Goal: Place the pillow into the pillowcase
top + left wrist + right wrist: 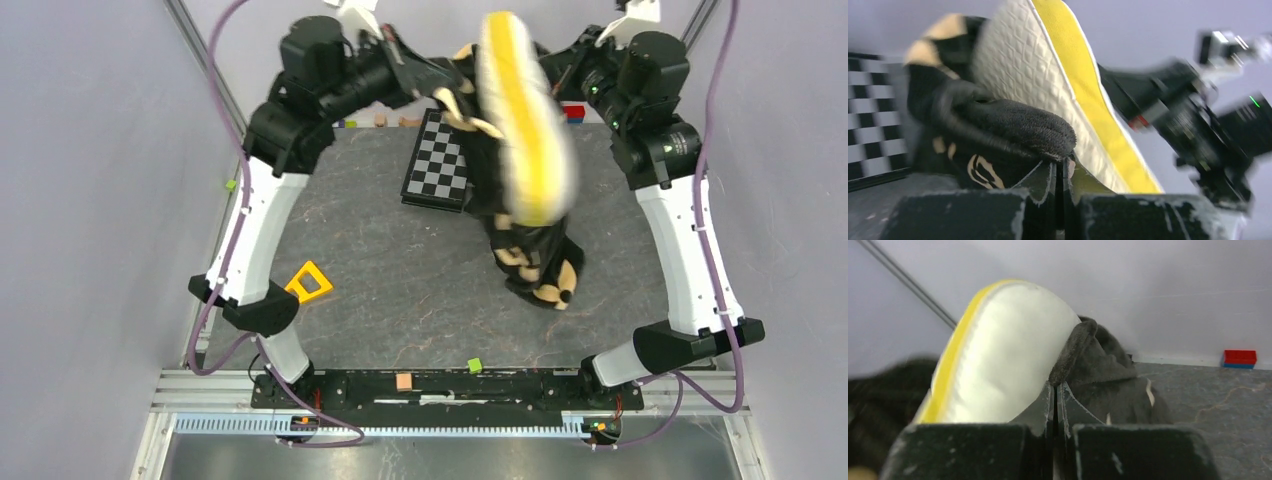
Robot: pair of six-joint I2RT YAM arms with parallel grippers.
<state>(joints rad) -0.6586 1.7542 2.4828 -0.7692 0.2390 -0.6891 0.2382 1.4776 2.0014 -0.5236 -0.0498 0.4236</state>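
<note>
left wrist: left gripper (1062,169) pinches pillowcase (1013,125) rim, pillow (1018,65) just above.

Dark marbled table (400,260): a checkered board (437,160) lies beneath the left gripper (437,93). A yellow triangle (309,282) and a green cube (475,365) lie well back toward the bases. A red-and-blue brick (1240,359) lies to the right of the right gripper (1054,387).

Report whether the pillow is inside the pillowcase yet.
Partly in: the pillow pokes bare above the pillowcase bunched around its lower end.
</note>
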